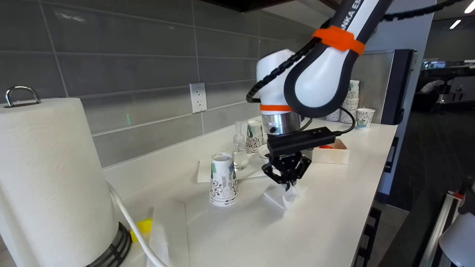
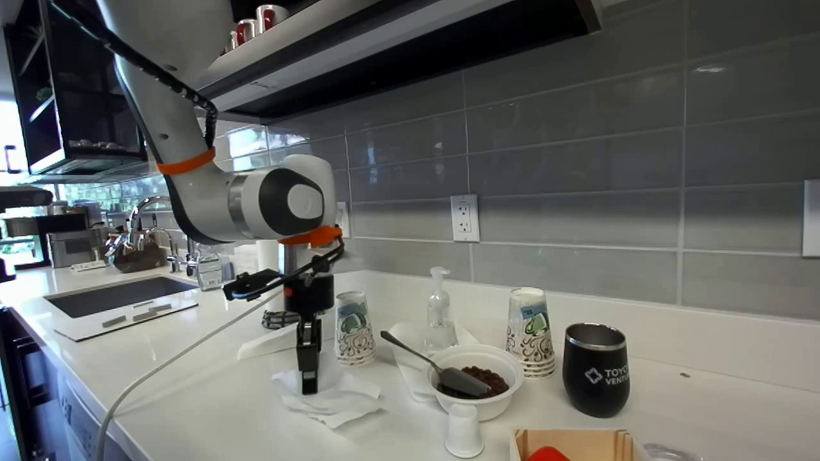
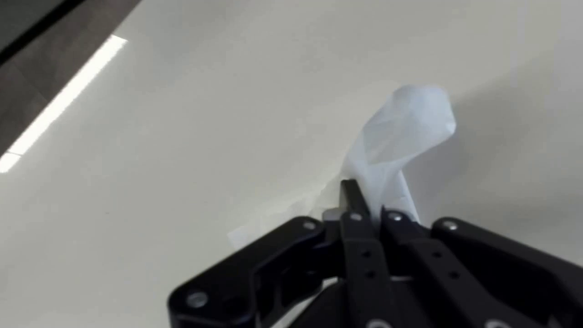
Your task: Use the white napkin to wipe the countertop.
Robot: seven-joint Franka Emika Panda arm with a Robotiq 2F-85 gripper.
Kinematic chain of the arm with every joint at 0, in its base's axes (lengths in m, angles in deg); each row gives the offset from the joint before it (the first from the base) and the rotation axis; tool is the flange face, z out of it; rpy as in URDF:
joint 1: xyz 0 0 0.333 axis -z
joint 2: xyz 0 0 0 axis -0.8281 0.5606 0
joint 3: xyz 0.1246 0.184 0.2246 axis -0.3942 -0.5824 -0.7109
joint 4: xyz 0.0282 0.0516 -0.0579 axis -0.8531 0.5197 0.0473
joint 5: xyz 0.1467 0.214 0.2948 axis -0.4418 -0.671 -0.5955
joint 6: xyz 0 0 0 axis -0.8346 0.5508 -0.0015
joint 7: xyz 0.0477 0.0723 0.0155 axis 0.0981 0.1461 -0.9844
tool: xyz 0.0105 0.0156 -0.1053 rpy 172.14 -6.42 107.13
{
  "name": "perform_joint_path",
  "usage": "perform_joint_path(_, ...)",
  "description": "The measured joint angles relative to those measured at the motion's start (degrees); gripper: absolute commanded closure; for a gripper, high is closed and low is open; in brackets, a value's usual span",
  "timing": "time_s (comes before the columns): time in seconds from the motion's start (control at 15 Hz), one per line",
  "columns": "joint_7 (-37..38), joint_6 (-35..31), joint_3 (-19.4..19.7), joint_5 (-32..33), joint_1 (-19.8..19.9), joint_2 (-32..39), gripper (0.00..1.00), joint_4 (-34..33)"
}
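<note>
Where the gripper [image 3: 370, 205] stood: it pinched the white napkin [image 2: 339, 400], rumpled on the countertop [image 1: 308, 237].
Front edge [image 1: 368, 212]: lay well apart, open countertop between.
Cup stack [image 1: 223, 181]: I saw it near, opposite that edge.

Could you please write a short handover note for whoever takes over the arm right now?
Gripper: closed on the white napkin, pointing down.
Things: the white napkin is crumpled, with its lower folds apparently resting on the countertop, near a stack of paper cups.
Done: the white napkin is gripped; whether any wiping has happened, these stills cannot show.
Left: wipe the countertop, probably steering around the stack of paper cups and the white bowl.
</note>
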Motion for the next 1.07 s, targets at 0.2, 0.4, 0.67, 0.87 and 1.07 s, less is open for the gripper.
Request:
perform_joint_path(0.2,0.0,-3.9,-2.8,-0.1,-3.8,-0.3,1.00,-2.0)
perform_joint_path(0.4,-0.1,-7.1,-4.7,0.1,-6.6,-0.5,1.00,-4.3)
perform_joint_path(0.67,1.1,-12.4,-5.5,6.6,-8.4,-0.4,1.00,-7.0)
perform_joint_path(0.87,3.0,-17.1,-5.6,14.0,-8.8,1.0,1.00,-9.0)
perform_joint_path(1.07,2.7,-21.0,-5.9,17.1,-9.8,4.3,1.00,-11.8)
